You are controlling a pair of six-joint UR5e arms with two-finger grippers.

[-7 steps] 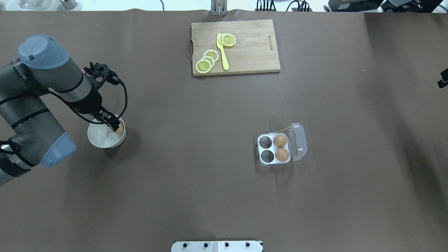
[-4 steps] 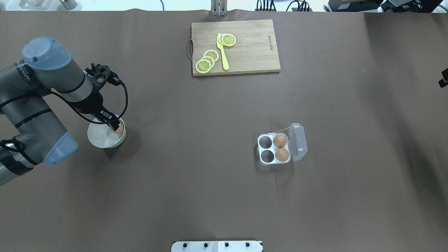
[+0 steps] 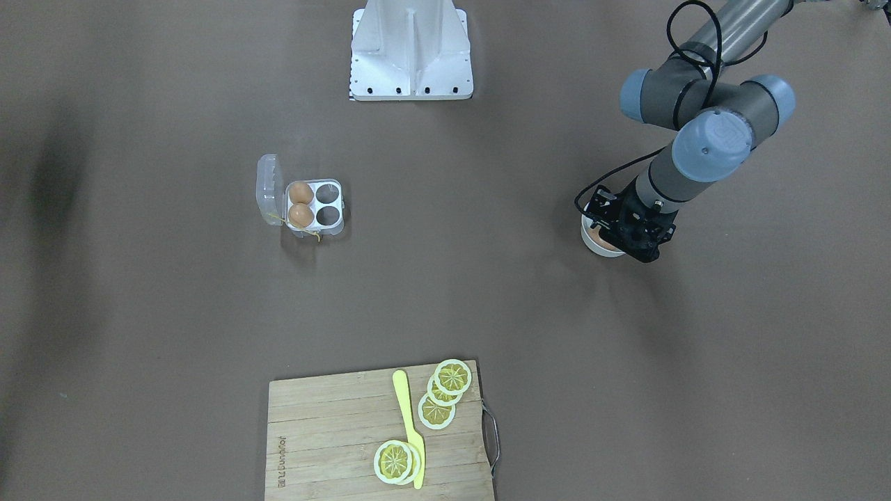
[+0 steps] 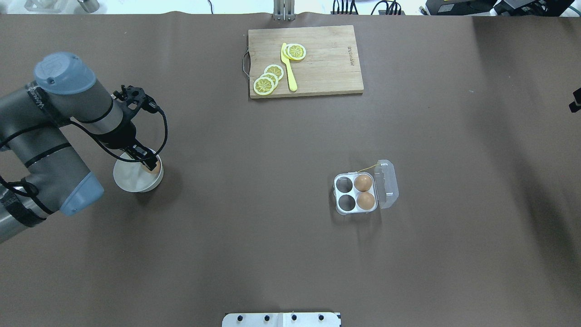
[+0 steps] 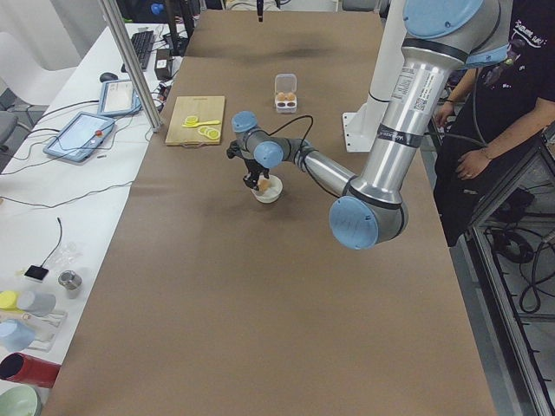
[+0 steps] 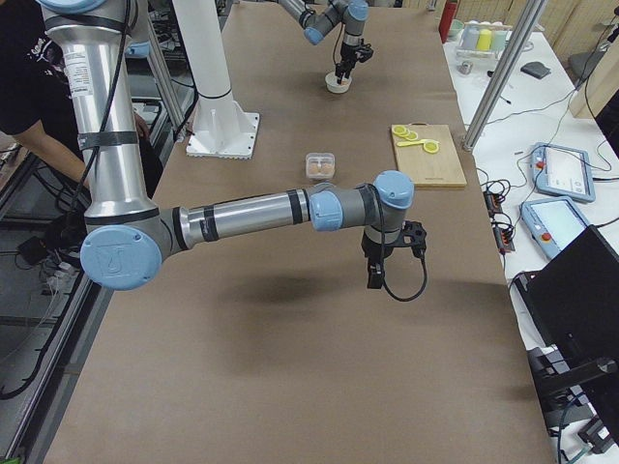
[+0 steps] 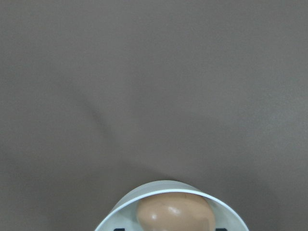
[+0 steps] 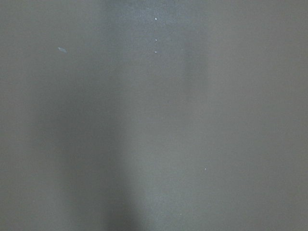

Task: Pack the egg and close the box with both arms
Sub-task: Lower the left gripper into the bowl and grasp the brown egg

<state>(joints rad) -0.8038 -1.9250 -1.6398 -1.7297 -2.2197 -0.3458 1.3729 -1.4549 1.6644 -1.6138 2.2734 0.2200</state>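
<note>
Brown matte sheeting covers the desk (image 4: 272,250). A wooden cutting board (image 4: 327,59) lies at its far edge, and a white bench (image 5: 52,199) with tablets (image 5: 80,137) stands beyond. The left gripper (image 4: 147,164) hovers part open over the egg (image 4: 154,169) in the white bowl (image 4: 123,179) at left, well apart from the open box (image 4: 337,195) right of centre; whether the right gripper (image 6: 373,280) is spread or pressed together I cannot tell. Since a second ago the left arm (image 4: 45,150) has lowered slightly, and the egg stays in the bowl.

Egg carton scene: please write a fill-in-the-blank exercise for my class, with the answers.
The egg carton holds ___ eggs. Its clear lid is ___. The third egg lies in the white bowl, at the robot's ___ gripper. The knife on the cutting board is coloured ___.
Answers: two, open, left, yellow.
</note>
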